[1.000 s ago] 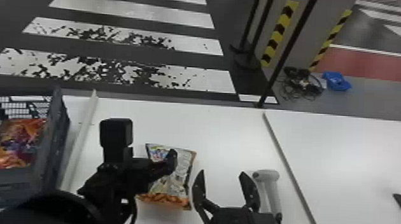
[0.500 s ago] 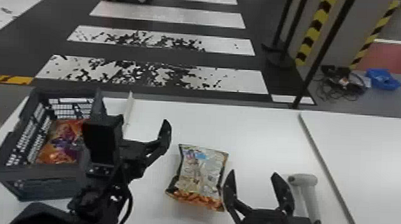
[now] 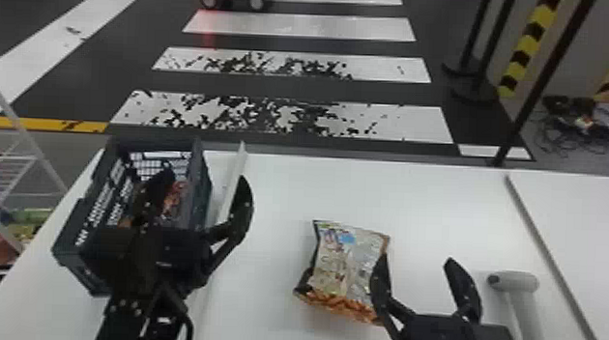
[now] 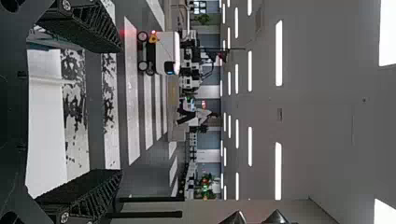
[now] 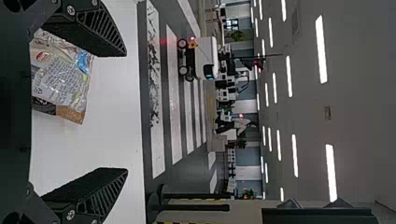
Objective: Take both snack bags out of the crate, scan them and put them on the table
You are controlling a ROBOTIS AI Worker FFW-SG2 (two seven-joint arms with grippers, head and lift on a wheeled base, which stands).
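Note:
My left gripper (image 3: 198,202) is over the crate (image 3: 204,178) and its right wall, fingers spread; in the left wrist view the left gripper (image 4: 116,112) holds nothing between its fingers. Partly hidden behind it, an orange-red snack bag (image 3: 174,196) lies inside the crate. A second snack bag (image 3: 348,265), silver-backed with an orange edge, lies on the table between the two arms. My right gripper (image 3: 416,272) is open just right of this bag; in the right wrist view the right gripper (image 5: 125,112) has the bag (image 5: 60,77) beyond one finger. The grey scanner (image 3: 521,305) lies right of it.
A pale rail (image 3: 233,179) runs along the table (image 3: 437,205) beside the crate. A dark seam (image 3: 543,238) crosses the table right of the scanner. Wire shelves (image 3: 15,186) stand off the table's left side, and a black pole (image 3: 538,83) rises behind the far edge.
The head view has turned left, so crate and bag appear farther right. My left gripper has moved left relative to the table bag, towards the crate. The right gripper is still open.

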